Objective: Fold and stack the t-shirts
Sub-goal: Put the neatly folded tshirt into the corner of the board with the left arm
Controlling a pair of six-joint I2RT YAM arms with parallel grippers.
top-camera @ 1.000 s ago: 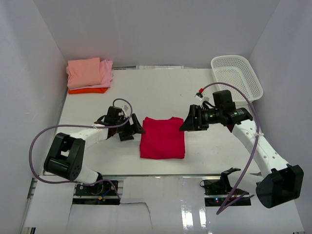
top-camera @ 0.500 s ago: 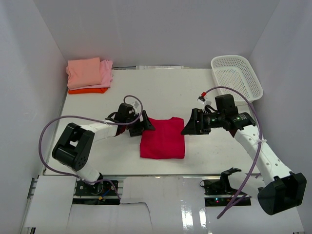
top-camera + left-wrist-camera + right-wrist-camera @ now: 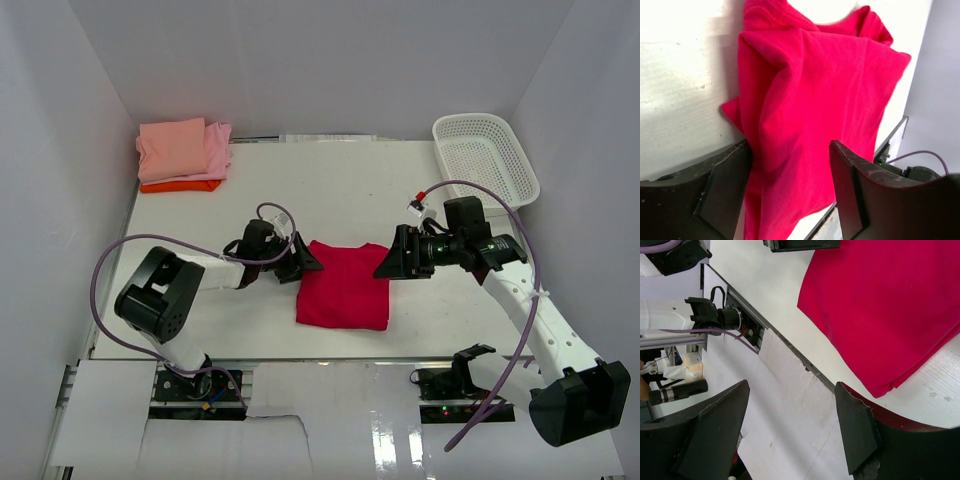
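White tabletop (image 3: 340, 180) carries 1 crimson t-shirt (image 3: 343, 287), folded to a rough rectangle, well apart from the lattice basket (image 3: 485, 155) on its near-left side. Far left of the basket sit 3 folded shirts (image 3: 185, 150) (salmon, light pink, orange beneath). Left gripper (image 3: 303, 262) stands with jaws apart astride the crimson shirt's edge; only its wrist view shows rumpled layers between the fingers. Right gripper (image 3: 390, 263), between shirt and basket, gapes wide, holding nothing; its wrist view shows the shirt's layered corner.

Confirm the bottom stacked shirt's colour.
The bottom shirt is orange; the top view shows it best.
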